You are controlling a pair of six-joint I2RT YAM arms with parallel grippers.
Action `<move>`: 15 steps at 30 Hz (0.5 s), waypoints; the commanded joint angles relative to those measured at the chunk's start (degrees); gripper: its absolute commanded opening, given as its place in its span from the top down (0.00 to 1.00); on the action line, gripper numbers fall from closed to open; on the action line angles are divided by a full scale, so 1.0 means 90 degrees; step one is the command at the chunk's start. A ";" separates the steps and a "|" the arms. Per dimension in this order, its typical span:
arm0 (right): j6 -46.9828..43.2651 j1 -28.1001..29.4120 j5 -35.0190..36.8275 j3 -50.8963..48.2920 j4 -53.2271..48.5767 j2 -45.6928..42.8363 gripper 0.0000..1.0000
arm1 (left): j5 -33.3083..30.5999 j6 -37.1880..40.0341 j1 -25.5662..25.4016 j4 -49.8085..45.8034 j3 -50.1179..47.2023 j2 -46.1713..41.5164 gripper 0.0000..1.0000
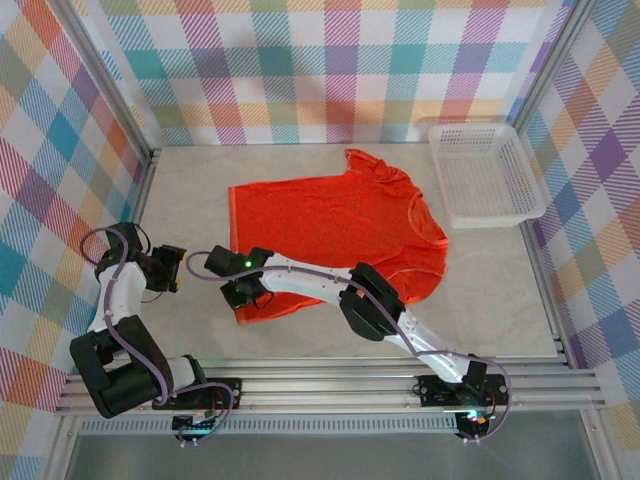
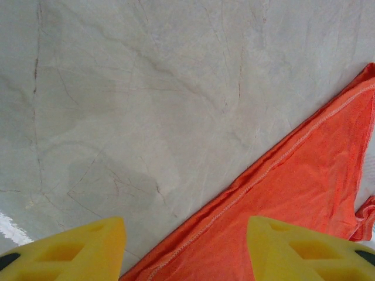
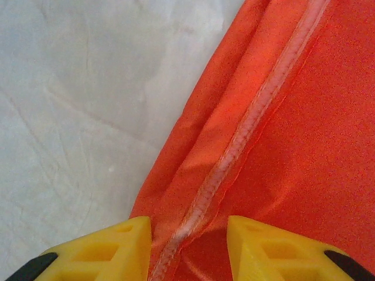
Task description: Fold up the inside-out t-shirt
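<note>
The inside-out t-shirt (image 1: 340, 235) lies spread mid-bench (image 1: 480, 300); the right gripper (image 3: 188, 246), jaws parted, straddles a seam (image 3: 234, 152) at its near-left corner, the left gripper (image 2: 184, 246) open above bare bench just beside it.

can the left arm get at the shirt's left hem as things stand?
Likely yes. The left gripper is open, with the hem of the t-shirt just ahead across bare table. The right gripper, open over the near corner seam, may crowd it.

White mesh basket (image 1: 487, 170) at the far right corner, pale marbled tabletop (image 1: 190, 200), pastel plaid walls (image 1: 330, 60)
</note>
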 commanded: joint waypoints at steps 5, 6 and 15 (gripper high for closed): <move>0.0066 0.0202 -0.0092 -0.0364 -0.0111 -0.0487 0.59 | 0.0025 0.0111 0.0071 -0.0126 0.0011 -0.0163 0.44; 0.0074 0.0220 -0.0114 -0.0384 -0.0093 -0.0488 0.59 | 0.0025 0.0116 0.0073 -0.0125 0.0011 -0.0164 0.44; 0.0198 0.0292 -0.0182 -0.0329 -0.0053 -0.0487 0.44 | 0.0035 0.0115 0.0070 -0.0106 -0.0028 -0.0183 0.44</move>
